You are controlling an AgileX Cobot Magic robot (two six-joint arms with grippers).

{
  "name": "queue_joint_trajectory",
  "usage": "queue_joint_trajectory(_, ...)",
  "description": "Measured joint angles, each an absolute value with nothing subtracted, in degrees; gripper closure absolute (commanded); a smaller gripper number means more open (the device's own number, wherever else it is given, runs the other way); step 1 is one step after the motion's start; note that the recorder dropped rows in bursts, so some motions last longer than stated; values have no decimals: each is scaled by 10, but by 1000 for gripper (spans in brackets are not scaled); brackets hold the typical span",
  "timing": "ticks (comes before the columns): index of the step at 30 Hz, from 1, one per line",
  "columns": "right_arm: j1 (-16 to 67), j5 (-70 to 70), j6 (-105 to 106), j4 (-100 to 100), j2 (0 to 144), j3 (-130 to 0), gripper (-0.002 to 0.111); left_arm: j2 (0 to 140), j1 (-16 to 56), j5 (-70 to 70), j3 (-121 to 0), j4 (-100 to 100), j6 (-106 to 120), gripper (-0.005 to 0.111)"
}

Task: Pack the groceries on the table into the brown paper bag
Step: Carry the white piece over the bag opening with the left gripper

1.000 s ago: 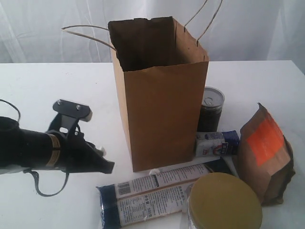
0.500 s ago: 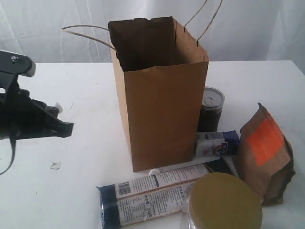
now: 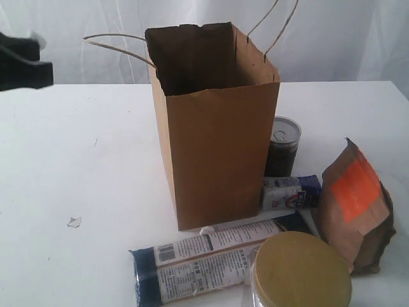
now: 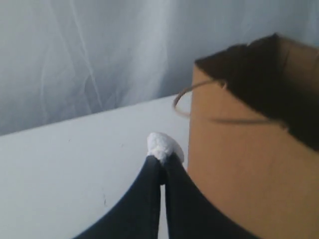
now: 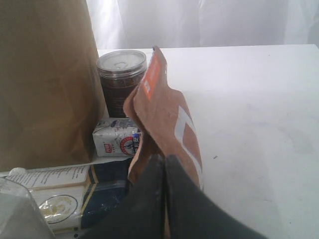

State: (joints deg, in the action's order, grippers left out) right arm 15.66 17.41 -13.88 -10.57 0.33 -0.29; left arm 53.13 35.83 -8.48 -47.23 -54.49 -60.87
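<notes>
The brown paper bag (image 3: 217, 147) stands upright and open in the middle of the exterior view on the table (image 3: 89, 166). It looks tall and light, so the main hazard is tipping it. One string handle (image 3: 118, 43) loops out to the upper left, toward the left gripper (image 3: 22, 64), which hangs at the upper left edge. Its jaws are pressed together, with a white bit (image 4: 160, 145) at the tips; pad or scrap, I cannot tell. A snag on that loop would likely drag the bag over. The groceries crowd the lower right: dark can (image 3: 282, 146) and small blue-white packet (image 3: 291, 192) close against the bag's side, long navy-tan packet (image 3: 211, 259) along its foot, gold-lidded jar (image 3: 300, 272) in front of that, brown pouch (image 3: 354, 201) leaning at the right. The right gripper (image 5: 164, 158), jaws together and empty, sits just before the pouch. Pushing in unopened could topple the pouch onto the can, and any clumsy pick may shove neighbours against the bag.
</notes>
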Motion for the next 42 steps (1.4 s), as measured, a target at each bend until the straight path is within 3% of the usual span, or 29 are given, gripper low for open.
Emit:
queue_joint_trajectory(16,157,174,-139,-106,3,-3,108,693,358,67,-624,-560,-595,107)
queue_joint_trajectory(42,157,174,-139,-106,3,-3,108,906,358,109,-756,-568,-568,107)
